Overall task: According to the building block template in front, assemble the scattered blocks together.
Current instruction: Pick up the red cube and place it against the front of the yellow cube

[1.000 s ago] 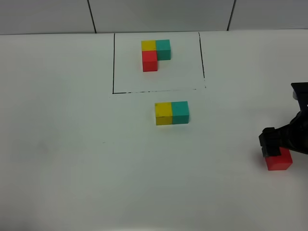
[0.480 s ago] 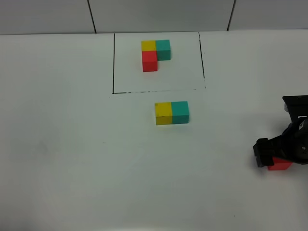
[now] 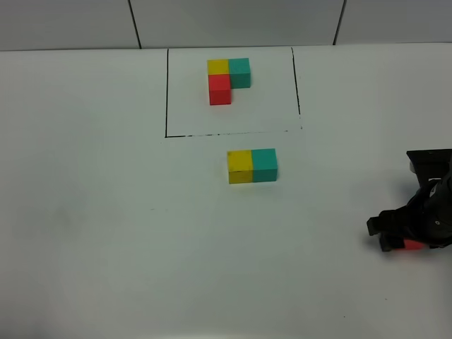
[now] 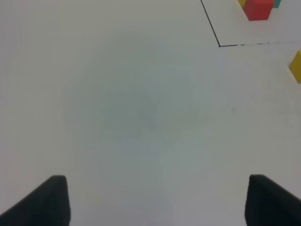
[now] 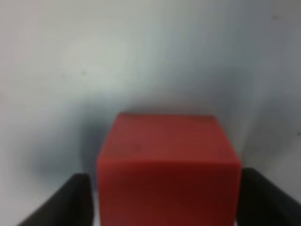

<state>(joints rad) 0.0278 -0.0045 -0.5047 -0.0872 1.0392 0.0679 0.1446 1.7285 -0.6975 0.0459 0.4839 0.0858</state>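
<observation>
**A:** What is there to read on the blocks?

**B:** Their faces are plain matte colour. The one drawn mark is a thin black rectangle [image 3: 167,92] on the white tabletop [image 3: 106,212]. It frames the template [image 3: 227,81], which has yellow and teal side by side and red under the yellow.

**A:** And the loose ones?

**B:** The yellow cube [image 3: 240,166] and teal cube [image 3: 264,164] sit touching, just outside the frame's near line. The red cube [image 3: 413,245] is well apart from them, by the right edge of the high view.

**A:** How is the right arm posed?

**B:** It reaches in from that edge, low over the tabletop. The right hand [image 3: 406,244] is down over the red cube, so only a red sliver shows from above. In the wrist view the cube [image 5: 167,155] fills the space between the two dark fingers [image 5: 75,200], one close on each side. That view is blurred, and I cannot tell whether they press it or merely flank it.

**A:** The left?

**B:** The high camera does not catch it. Its wrist view shows the left hand [image 4: 157,202] spread wide, its fingertips [image 4: 51,202] far apart over bare tabletop.
</observation>
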